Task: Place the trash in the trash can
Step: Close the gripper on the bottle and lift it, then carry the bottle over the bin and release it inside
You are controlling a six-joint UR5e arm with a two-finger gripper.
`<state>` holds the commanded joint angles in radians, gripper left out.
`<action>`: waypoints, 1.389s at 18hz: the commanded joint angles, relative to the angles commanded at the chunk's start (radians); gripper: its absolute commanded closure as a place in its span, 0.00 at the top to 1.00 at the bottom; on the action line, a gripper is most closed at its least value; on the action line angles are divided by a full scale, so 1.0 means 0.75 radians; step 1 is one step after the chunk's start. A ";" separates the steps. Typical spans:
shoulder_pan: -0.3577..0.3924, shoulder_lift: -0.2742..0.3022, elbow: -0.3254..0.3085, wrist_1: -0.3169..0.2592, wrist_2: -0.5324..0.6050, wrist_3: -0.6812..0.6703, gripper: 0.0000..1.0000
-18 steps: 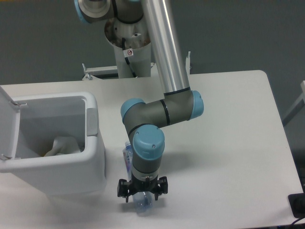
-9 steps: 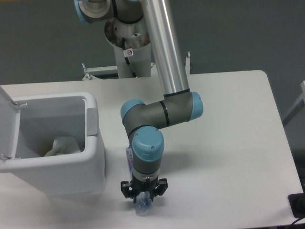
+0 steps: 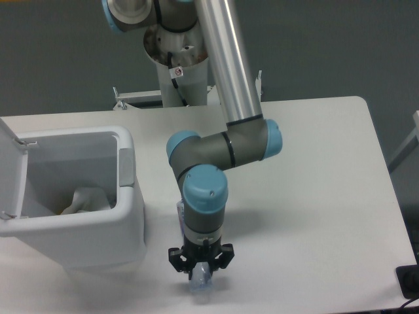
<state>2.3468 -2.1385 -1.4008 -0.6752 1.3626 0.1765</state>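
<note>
The crushed clear bottle (image 3: 200, 280) with its blue label lies on the white table (image 3: 308, 196), mostly hidden under the arm's wrist; only its lower end and a strip of label (image 3: 180, 216) show. My gripper (image 3: 200, 264) points down and is shut on the bottle near the table's front edge. The white trash can (image 3: 98, 229) stands at the left with its lid (image 3: 10, 163) open. The crumpled clear-white wrapper (image 3: 85, 199) lies inside it.
The robot's base and a metal bracket (image 3: 141, 98) stand at the back of the table. A dark object (image 3: 409, 281) sits off the table's right front corner. The bin's side wall is a short way left of the gripper.
The fingers have closed inward on the bottle. The wrist has barely moved.
</note>
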 joint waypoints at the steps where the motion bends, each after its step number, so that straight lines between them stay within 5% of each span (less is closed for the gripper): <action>1: 0.025 0.014 0.041 0.019 -0.063 -0.004 0.46; 7: 0.127 0.157 0.207 0.023 -0.270 -0.121 0.46; 10: 0.117 0.237 0.219 0.023 -0.293 -0.153 0.46; 17: -0.044 0.382 0.129 0.021 -0.299 -0.203 0.46; 25: -0.298 0.385 0.027 0.019 -0.297 -0.203 0.47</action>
<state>2.1232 -1.8500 -1.3803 -0.6611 1.1397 0.0245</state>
